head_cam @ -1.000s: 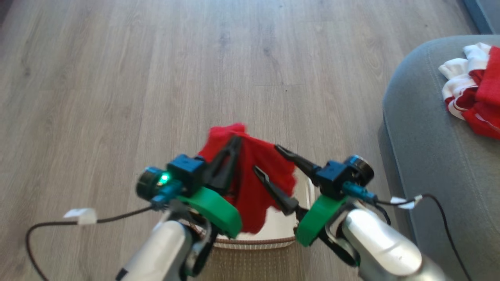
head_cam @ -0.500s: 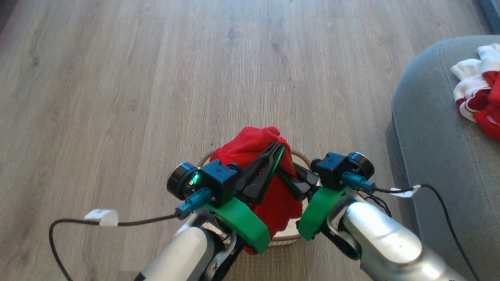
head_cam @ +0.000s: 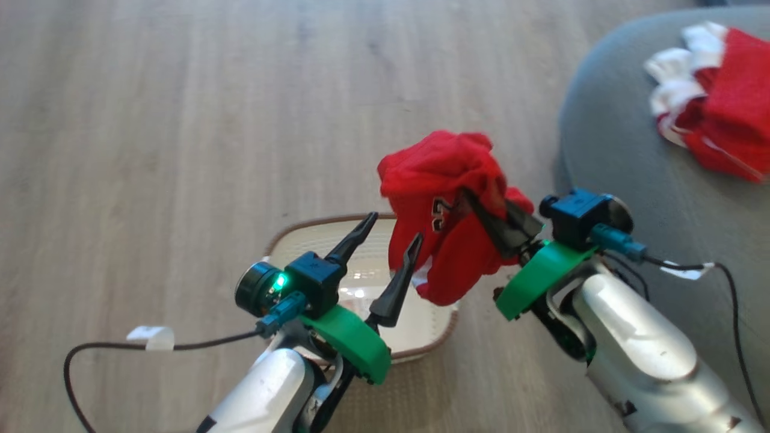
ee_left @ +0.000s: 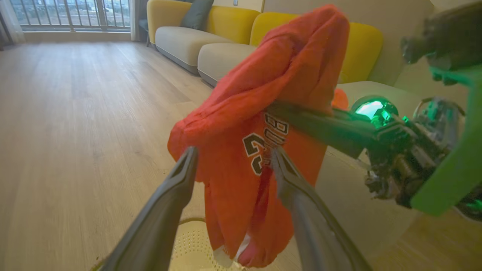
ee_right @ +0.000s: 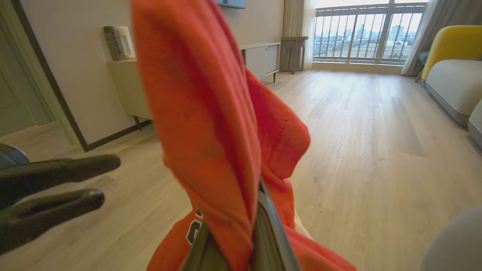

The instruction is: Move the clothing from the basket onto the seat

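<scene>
My right gripper (head_cam: 468, 197) is shut on a bright red garment (head_cam: 442, 180) with a dark number printed on it. The garment hangs bunched in the air, above and just right of the basket (head_cam: 289, 231), left of the grey seat (head_cam: 607, 162). In the right wrist view the red garment (ee_right: 211, 113) is pinched between my fingers (ee_right: 273, 233). My left gripper (head_cam: 394, 227) stands open over the basket, close beside the hanging cloth and holding nothing; in its own view the left gripper (ee_left: 233, 154) frames the garment (ee_left: 271, 67). More red and white clothing (head_cam: 716, 114) lies on the seat.
Wooden floor (head_cam: 180, 120) spreads to the left and ahead. Black cables (head_cam: 180, 346) trail from both wrists. Yellow and cream sofas (ee_left: 196, 41) stand far across the room, and a low cabinet (ee_right: 260, 56) lines the wall.
My left gripper has opened and let go of the red garment. The right gripper has shut on it and carried it right toward the seat. The camera has turned right.
</scene>
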